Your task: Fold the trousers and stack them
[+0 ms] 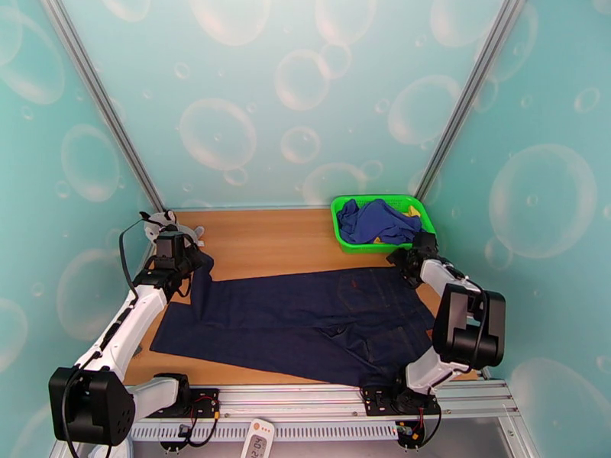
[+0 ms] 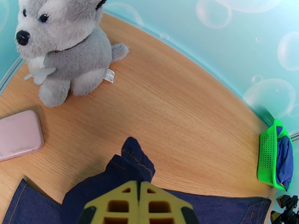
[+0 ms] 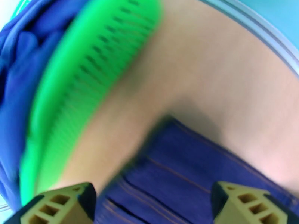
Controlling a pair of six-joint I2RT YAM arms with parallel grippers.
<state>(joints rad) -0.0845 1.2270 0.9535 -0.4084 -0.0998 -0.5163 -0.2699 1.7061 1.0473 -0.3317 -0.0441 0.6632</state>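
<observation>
Here the trousers (image 1: 305, 322) lie spread across the near half of the table (image 1: 267, 238), waist end to the right and legs running off to the left. The nearer leg rests flat, its cuff close to the left front edge. The far leg's end is pulled up off the wood, caught by the left hand (image 1: 195, 266).

In the left wrist view that left hand (image 2: 139, 185) has its yellow fingers (image 2: 116, 204) pressed together with no gap between them, and a fold of the dark denim trousers (image 2: 132, 161) with orange stitching stands up just past their tips. Beyond it the bare table (image 2: 179, 109) stretches away. A grey and white plush dog (image 2: 63, 53) sits upright at the far left, and a pink case (image 2: 18, 135) lies flat near it. The green basket (image 2: 267, 154) stands well off to the right.

The right hand (image 1: 405, 261) hangs over the far right corner of the trousers, just in front of the green basket (image 1: 347, 242), which holds a crumpled blue garment (image 1: 374, 219).

The right wrist view is blurred. The right hand (image 3: 153, 204) is spread wide, one finger at each lower corner, with nothing between them but air. Below it is a corner of the trousers (image 3: 194, 165) with orange seam lines, lying on the table (image 3: 224, 83). The green basket (image 3: 86, 90) is close beside that corner on the left, not touching it, with the blue garment (image 3: 18, 71) inside.
</observation>
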